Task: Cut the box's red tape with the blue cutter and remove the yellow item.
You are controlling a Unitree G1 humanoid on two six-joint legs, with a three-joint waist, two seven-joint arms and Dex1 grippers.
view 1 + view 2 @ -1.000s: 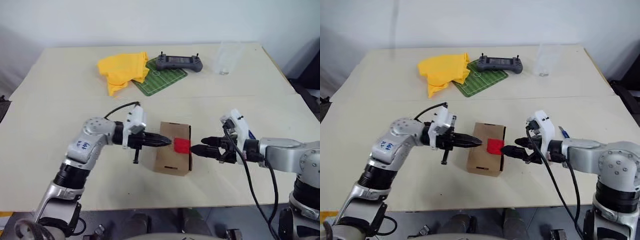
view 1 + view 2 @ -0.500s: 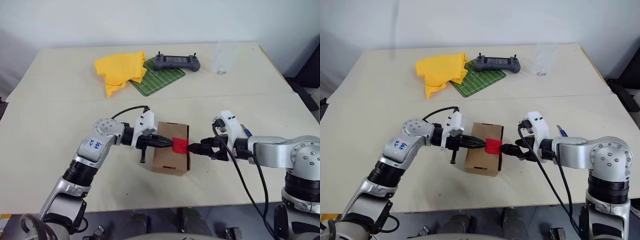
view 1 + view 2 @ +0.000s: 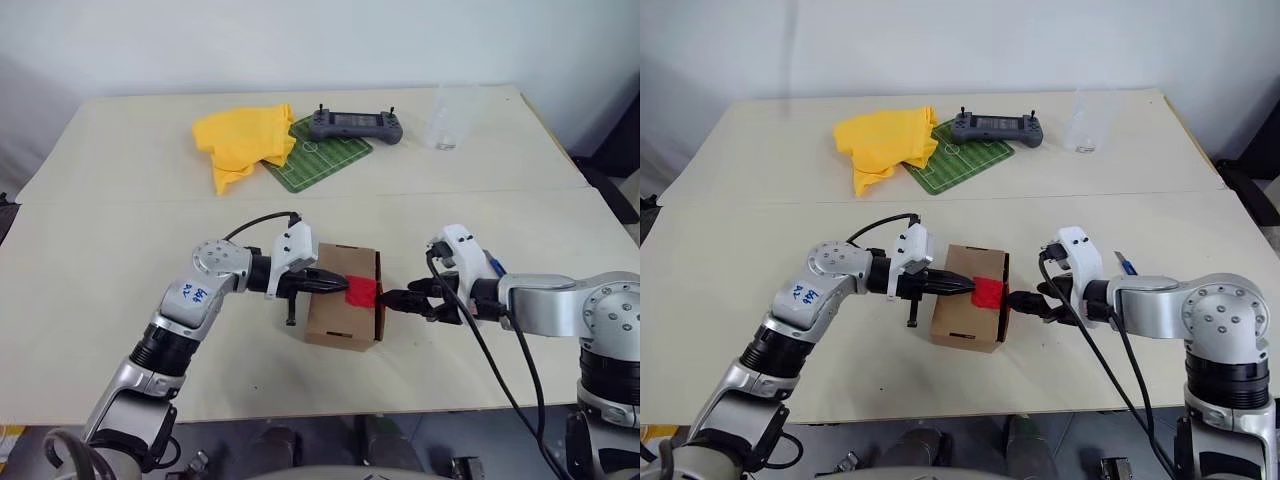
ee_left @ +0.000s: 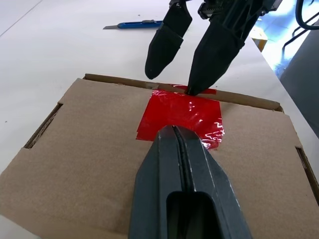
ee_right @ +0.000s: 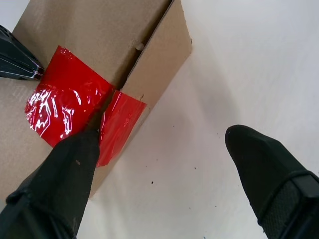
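1. Box (image 3: 345,310) sits near the front-centre of the tabletop (image 3: 120,230), between both arms, top flaps down.
2. Red tape (image 4: 180,116) on box top, folded over the edge facing the right arm.
3. Left end effector (image 4: 175,133): fingers pressed together, nothing held, tip resting on the tape's near edge.
4. Right end effector (image 5: 164,144): jaws wide apart, nothing gripped; one fingertip (image 4: 199,84) touches the tape at the box edge, other off to the side above the tabletop.
5. Blue cutter (image 4: 133,24) lies on the tabletop behind the right end effector, untouched.
6. Far side: yellow cloth (image 3: 243,142), green mat (image 3: 318,158), grey controller (image 3: 356,125), clear cup (image 3: 445,118).
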